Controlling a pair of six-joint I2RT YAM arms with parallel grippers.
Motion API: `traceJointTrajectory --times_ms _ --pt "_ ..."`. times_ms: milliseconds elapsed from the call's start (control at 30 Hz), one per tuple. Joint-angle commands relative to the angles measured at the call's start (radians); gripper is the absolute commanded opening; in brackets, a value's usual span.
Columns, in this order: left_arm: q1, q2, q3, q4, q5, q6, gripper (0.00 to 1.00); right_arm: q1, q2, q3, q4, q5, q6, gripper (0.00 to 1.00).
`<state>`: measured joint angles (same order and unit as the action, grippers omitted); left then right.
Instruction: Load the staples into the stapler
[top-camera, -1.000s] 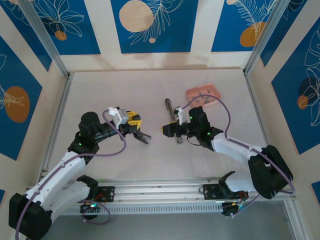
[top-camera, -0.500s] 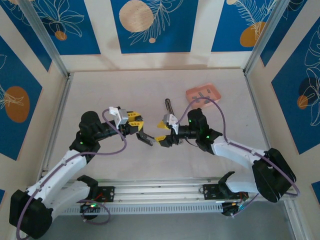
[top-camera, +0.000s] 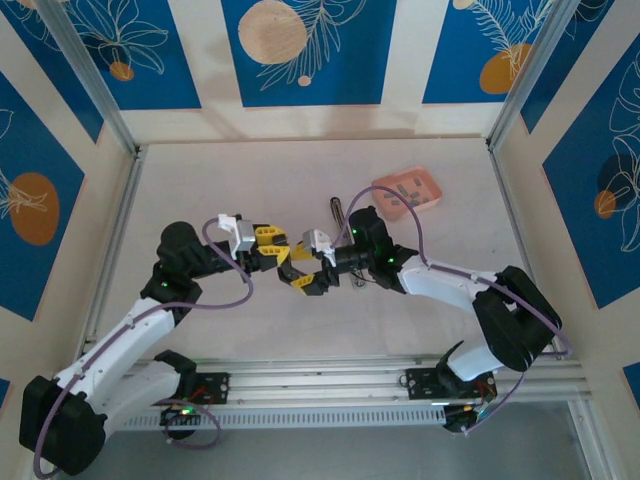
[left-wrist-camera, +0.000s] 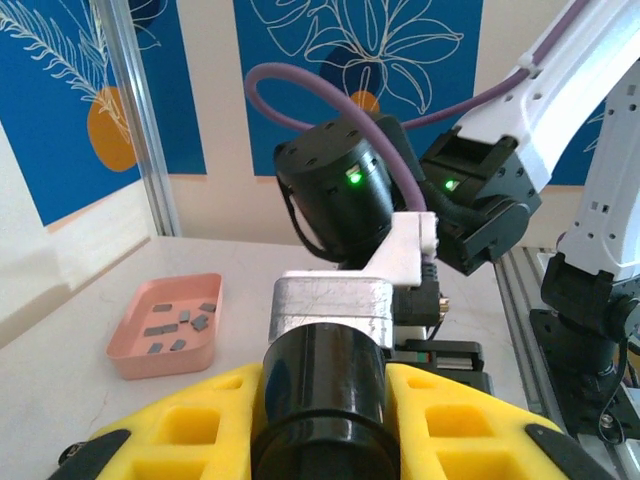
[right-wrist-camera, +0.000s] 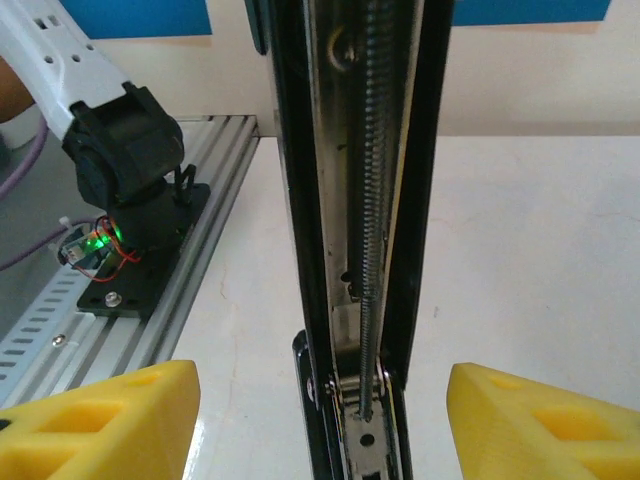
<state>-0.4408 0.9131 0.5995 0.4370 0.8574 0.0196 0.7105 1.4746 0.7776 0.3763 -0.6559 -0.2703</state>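
Crowding the middle of the pale wooden table, the left gripper and the right gripper meet nose to nose, their yellow tips close together in the overhead view. Behind the right arm, toward the back right of the table, sits a shallow salmon-pink square tray. It holds the staples, several tiny dark-grey metal strips lying loose at odd angles.

From the left wrist camera the tray and staples show low on the left. The right arm's black wrist motor with a green light blocks the centre, a purple cable arching over it. The left gripper's fingers are slightly parted.

The small slim black stapler stands between the right gripper's yellow fingertips, which are spread wide and touch neither of its sides. Its long axis runs from bottom to top of the right wrist view, with the hinge end low. The silvery-grey inner rail and thin coiled spring face the camera. It hides the table straight ahead, and the left arm's black base on the aluminium rail shows to its left.

Overhead, a slim dark bar with a silvery face, not the stapler, peeks out just behind the right wrist. It points toward the back wall, and the arm hides its middle.
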Motion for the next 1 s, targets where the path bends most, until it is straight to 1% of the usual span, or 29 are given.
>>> traceJointTrajectory --times_ms 0,133,300,433,467,533,600,633,667,700,733,800,867,900,967 --pt "-0.005 -0.004 0.033 0.128 0.046 -0.028 0.0 -0.002 0.035 0.038 0.025 -0.095 -0.002 0.64" --pt "-0.006 0.003 0.034 0.155 0.062 -0.047 0.0 0.0 0.064 0.047 0.05 -0.106 0.015 0.6" --pt "-0.006 0.012 0.031 0.196 0.078 -0.07 0.0 0.0 0.09 0.065 0.058 -0.126 0.024 0.44" --pt "-0.006 0.012 0.028 0.206 0.069 -0.075 0.0 -0.006 0.088 0.06 0.067 -0.118 0.031 0.3" --pt "-0.006 0.012 0.026 0.203 0.061 -0.072 0.01 -0.009 0.083 0.056 0.07 -0.108 0.036 0.27" --pt "-0.006 0.004 0.016 0.191 0.021 -0.069 0.14 -0.018 0.069 0.043 0.079 -0.091 0.055 0.2" --pt "-0.006 -0.012 -0.002 0.171 -0.062 -0.062 0.33 -0.03 0.048 0.019 0.093 -0.056 0.09 0.12" --pt "-0.006 -0.023 -0.01 0.157 -0.108 -0.059 0.42 -0.035 0.036 0.012 0.091 -0.034 0.109 0.09" --pt "-0.006 -0.037 -0.02 0.136 -0.171 -0.058 0.52 -0.037 0.019 0.007 0.074 0.013 0.139 0.04" --pt "-0.006 -0.051 -0.026 0.104 -0.241 -0.06 0.58 -0.035 0.002 0.015 0.028 0.079 0.171 0.0" --pt "-0.005 -0.064 -0.03 0.067 -0.317 -0.065 0.61 -0.033 -0.012 0.029 -0.027 0.139 0.203 0.0" --pt "-0.005 -0.082 -0.039 -0.018 -0.52 -0.099 0.64 -0.013 -0.035 0.075 -0.18 0.35 0.297 0.0" --pt "-0.004 -0.093 -0.049 -0.108 -0.699 -0.137 0.7 -0.001 -0.039 0.126 -0.317 0.514 0.411 0.0" --pt "-0.004 -0.096 -0.054 -0.153 -0.766 -0.153 0.71 0.006 -0.033 0.155 -0.385 0.587 0.465 0.0" --pt "-0.002 -0.099 -0.072 -0.211 -0.85 -0.181 0.72 0.019 -0.01 0.214 -0.497 0.717 0.572 0.0"
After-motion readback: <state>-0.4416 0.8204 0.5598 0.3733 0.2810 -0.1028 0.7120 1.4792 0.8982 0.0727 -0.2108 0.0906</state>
